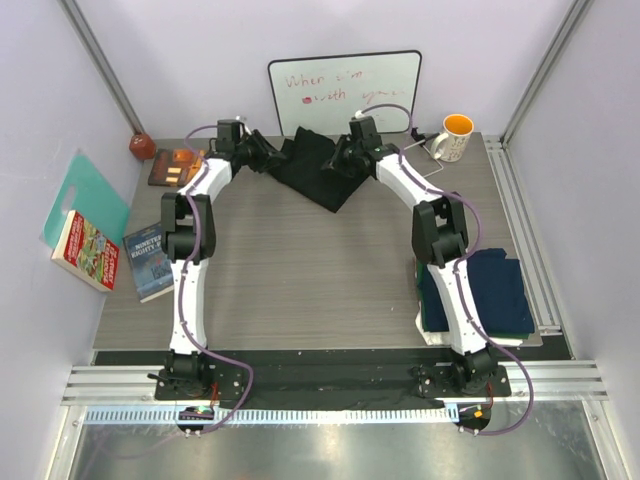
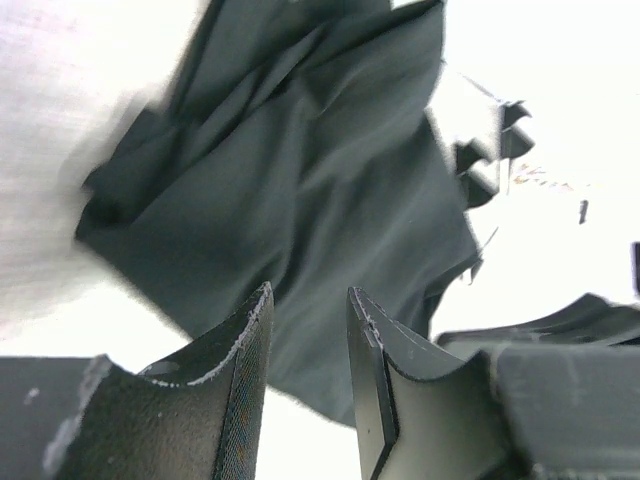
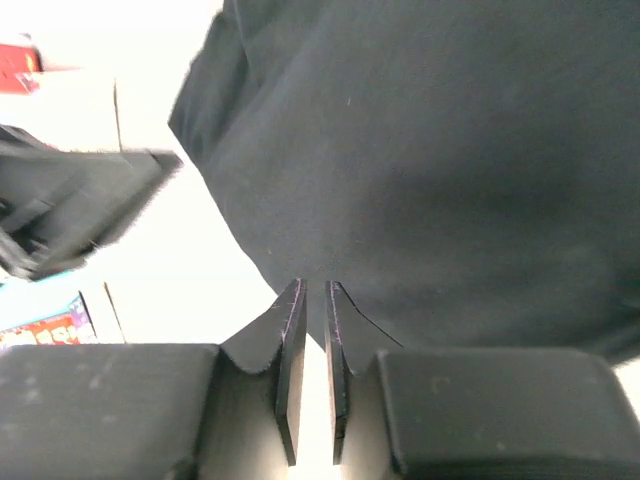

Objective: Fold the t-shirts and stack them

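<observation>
Looks like the spread-it-out stage. Best to pinch two separate edges of the crumpled black cloth t-shirt [image 1: 312, 168] rather than a bunched wad, then pull apart and drag flat toward the middle of the grey wood-grain table [image 1: 300, 270]. Left fingers [image 2: 240, 390] apart, nothing clamped between. Right fingers [image 3: 290, 370] nearly together, just a thin slit, tips right at the cloth; no telling whether nipping any fabric. Shirt itself: wrinkled, creased heap at the table's far edge, between both sets of fingers, plain black from here.
</observation>
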